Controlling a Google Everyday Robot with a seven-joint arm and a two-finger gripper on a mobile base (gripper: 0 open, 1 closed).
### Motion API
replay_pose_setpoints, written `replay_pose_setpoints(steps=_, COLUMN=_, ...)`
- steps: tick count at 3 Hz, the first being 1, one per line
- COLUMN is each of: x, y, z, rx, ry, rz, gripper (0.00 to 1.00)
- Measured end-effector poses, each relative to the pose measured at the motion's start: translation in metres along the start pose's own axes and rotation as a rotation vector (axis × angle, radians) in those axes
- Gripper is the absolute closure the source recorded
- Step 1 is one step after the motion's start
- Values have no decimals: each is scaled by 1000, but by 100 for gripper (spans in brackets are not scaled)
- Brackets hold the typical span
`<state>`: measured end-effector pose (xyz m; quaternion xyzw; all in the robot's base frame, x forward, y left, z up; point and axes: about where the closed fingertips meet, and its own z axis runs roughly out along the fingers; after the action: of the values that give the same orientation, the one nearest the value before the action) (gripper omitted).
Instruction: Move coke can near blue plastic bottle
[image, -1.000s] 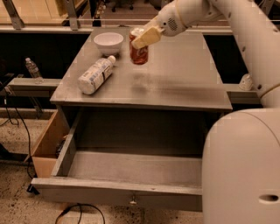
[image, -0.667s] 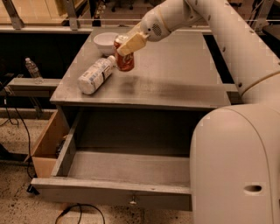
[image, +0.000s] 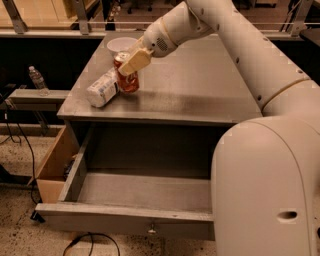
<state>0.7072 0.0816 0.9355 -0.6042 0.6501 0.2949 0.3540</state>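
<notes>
The coke can, red with a silver top, stands upright on the grey cabinet top, right beside the blue plastic bottle. The bottle is pale whitish and lies on its side near the top's left front edge. My gripper reaches in from the upper right and is shut on the coke can, its tan fingers clasping the can's upper part. The can seems to touch or nearly touch the bottle.
A white bowl sits at the back left of the cabinet top. An open drawer juts out below the front edge. A small clear water bottle stands on a ledge to the left. My robot body fills the right foreground.
My gripper carried the coke can leftward and toward the front, lowering it from above the table's middle to a spot beside the bottle.
</notes>
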Motion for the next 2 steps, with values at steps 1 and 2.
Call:
replay_pose_setpoints(steps=1, x=12, y=5, z=12, rx=-37, ry=-15, rz=33, gripper=99)
replay_pose_setpoints(steps=2, x=12, y=6, z=14, rx=-40, ry=-14, rz=31, gripper=77)
